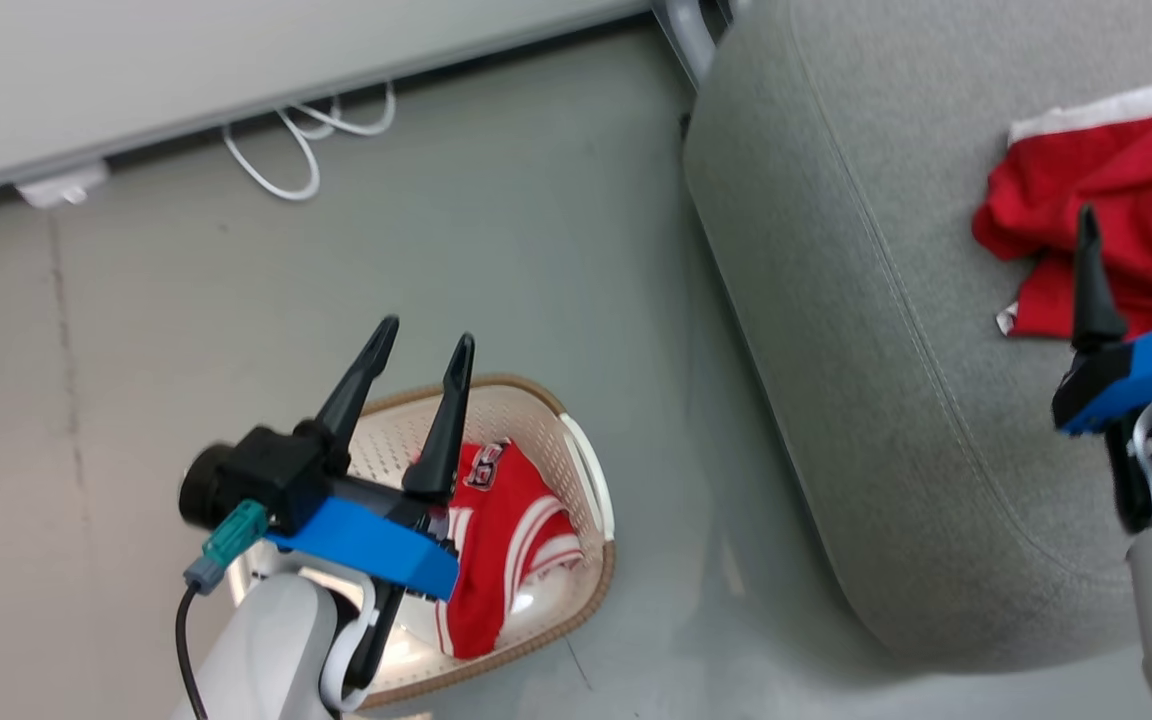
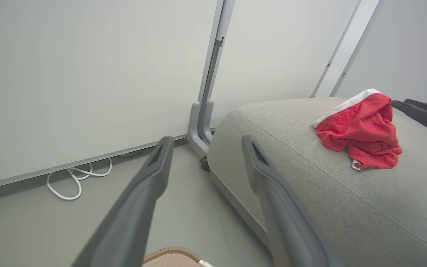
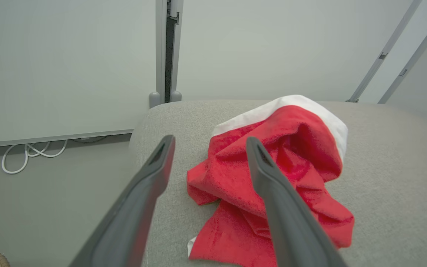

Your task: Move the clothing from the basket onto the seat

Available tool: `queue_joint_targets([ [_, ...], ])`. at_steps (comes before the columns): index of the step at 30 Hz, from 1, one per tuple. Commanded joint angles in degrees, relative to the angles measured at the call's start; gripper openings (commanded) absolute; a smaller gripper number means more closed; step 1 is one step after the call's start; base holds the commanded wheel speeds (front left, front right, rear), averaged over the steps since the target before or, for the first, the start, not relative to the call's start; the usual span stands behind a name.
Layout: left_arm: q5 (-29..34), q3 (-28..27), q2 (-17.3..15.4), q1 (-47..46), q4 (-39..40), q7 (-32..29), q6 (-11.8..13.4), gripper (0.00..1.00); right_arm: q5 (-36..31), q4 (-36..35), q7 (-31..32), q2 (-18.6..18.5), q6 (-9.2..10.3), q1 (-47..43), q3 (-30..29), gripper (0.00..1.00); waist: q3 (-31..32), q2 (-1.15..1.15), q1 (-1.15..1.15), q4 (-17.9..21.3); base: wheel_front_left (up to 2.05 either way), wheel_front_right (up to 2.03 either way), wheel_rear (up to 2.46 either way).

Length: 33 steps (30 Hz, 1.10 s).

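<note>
Holding my left gripper parted and empty, both dark fingers pointing toward 12 o'clock in the head view. It is hovering over the basket, with its fingers crossing the brown rim on the far side. The basket is sitting on the grey floor at about 7 o'clock of the head view. One red garment is lying inside it, bunched against the wall on the 3 o'clock side. Its white stripes are showing, and a small black-and-white patch is facing up at its 12 o'clock end. In the left wrist view the basket rim is peeking in at 6 o'clock, below my fingers.

My right gripper is also standing parted, gripping nothing, at 3 o'clock of the head view. It is hanging over the seat, fingertips overlapping the second red garment. That garment is lying crumpled on the cushion at about 2 o'clock, a white band running along its far edge. I cannot tell whether my tips are touching the cloth. In the right wrist view one finger is crossing in front of the garment and the other is lying beside it.

The seat is lying at 3 o'clock from the basket, with a strip of floor between them and a stitched seam running along its edge. Farther out, at 11 o'clock, a white cable is lying looped on the floor at the foot of a pale wall panel. A grey metal post is standing at 12 o'clock, beside the seat's corner.
</note>
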<state>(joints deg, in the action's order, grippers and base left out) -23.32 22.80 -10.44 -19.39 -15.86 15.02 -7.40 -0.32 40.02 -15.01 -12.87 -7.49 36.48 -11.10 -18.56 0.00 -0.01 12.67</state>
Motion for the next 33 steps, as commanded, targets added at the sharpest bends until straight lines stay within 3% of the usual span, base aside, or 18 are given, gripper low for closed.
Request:
queue_joint_targets([
  [1, -0.3, -0.8, 0.4, 1.2, -0.8, 0.2, -0.2, 1.0, 0.6, -1.1, 0.0, 0.2, -0.01, -2.3, 0.8, 1.0, 4.3, 0.0, 0.01, -2.9, 0.0, 0.0, 0.0],
  [10, 0.1, -5.9, 2.6, 7.6, -5.2, 0.2, -0.2, 1.0, 3.8, -10.8, 2.7, 2.8, -0.01, -13.8, 5.4, 1.0, 13.5, 0.0, 0.01, -7.4, 0.0, 0.0, 0.0],
  [17, 0.8, -8.9, 3.2, 10.5, -7.2, 0.2, -0.2, 1.0, 4.5, -17.8, 5.4, 3.8, -0.01, -21.5, 5.3, 1.0, 16.9, 0.0, 0.01, -10.8, 0.0, 0.0, 0.0],
  [26, 2.3, -13.1, 3.9, 12.7, -7.9, 0.2, -0.2, 1.0, 3.4, -28.6, 8.9, 6.6, -0.01, -31.6, 4.9, 1.0, 19.0, 0.0, 0.01, -15.3, 0.0, 0.0, 0.0],
  [33, 2.5, -15.4, 4.0, 13.5, -8.2, 0.2, -0.2, 1.0, 3.7, -31.2, 8.8, 8.7, -0.01, -34.2, 6.4, 1.0, 19.4, 0.0, 0.01, -16.3, 0.0, 0.0, 0.0],
])
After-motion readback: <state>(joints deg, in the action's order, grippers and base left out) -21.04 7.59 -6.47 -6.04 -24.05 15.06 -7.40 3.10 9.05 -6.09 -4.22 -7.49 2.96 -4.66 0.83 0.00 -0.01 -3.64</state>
